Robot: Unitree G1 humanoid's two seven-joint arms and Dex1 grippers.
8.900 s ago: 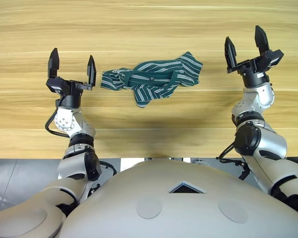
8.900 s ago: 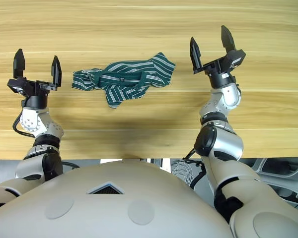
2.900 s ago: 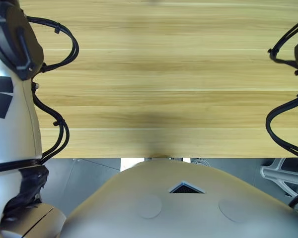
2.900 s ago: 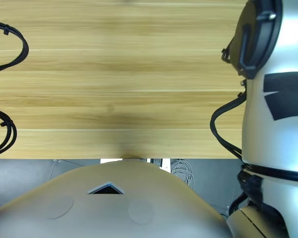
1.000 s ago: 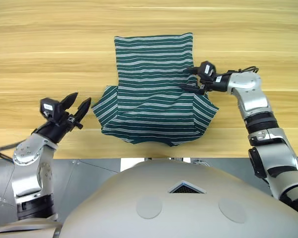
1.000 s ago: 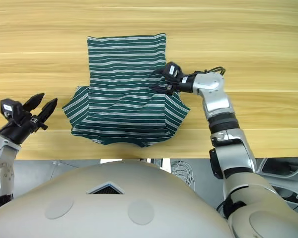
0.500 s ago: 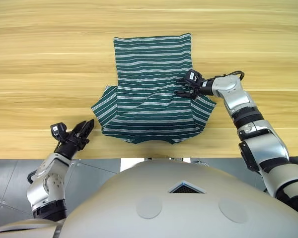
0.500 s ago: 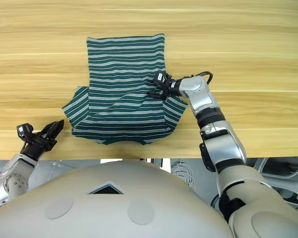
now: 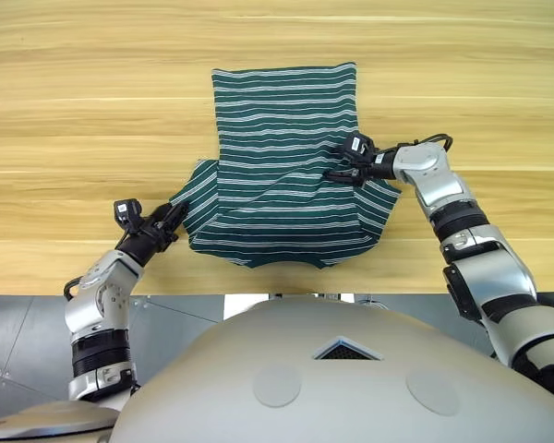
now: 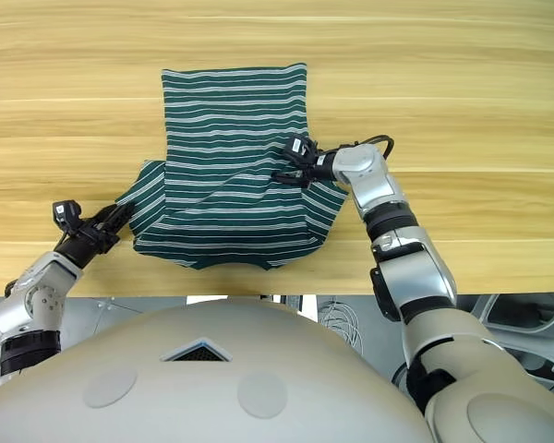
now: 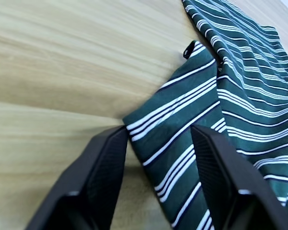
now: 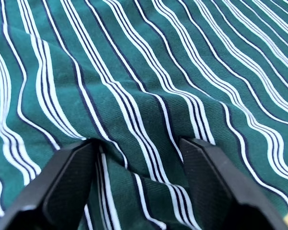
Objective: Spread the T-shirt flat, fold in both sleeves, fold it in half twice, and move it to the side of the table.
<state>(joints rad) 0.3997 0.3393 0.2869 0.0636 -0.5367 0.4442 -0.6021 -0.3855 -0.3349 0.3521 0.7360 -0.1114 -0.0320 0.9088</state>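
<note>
The green striped T-shirt point(image 9: 286, 148) lies spread on the wooden table point(image 9: 92, 101), hem at the far side and collar toward the near edge, with wrinkles across its lower half. My left gripper point(image 9: 173, 214) sits low at the left sleeve point(image 11: 182, 120); in the left wrist view it point(image 11: 158, 130) is open, its fingers straddling the sleeve's corner. My right gripper point(image 9: 343, 161) rests on the shirt's right side just above the right sleeve point(image 9: 380, 198). In the right wrist view its fingers point(image 12: 69, 184) stand apart, pressed on the cloth with a wrinkle between them.
The table's near edge point(image 9: 166, 293) runs just below the shirt's collar. Bare wood stretches to the left, to the right point(image 9: 499, 92) and beyond the hem.
My left gripper has come up from the table's near edge to the left sleeve's corner. The right gripper has hardly moved on the shirt.
</note>
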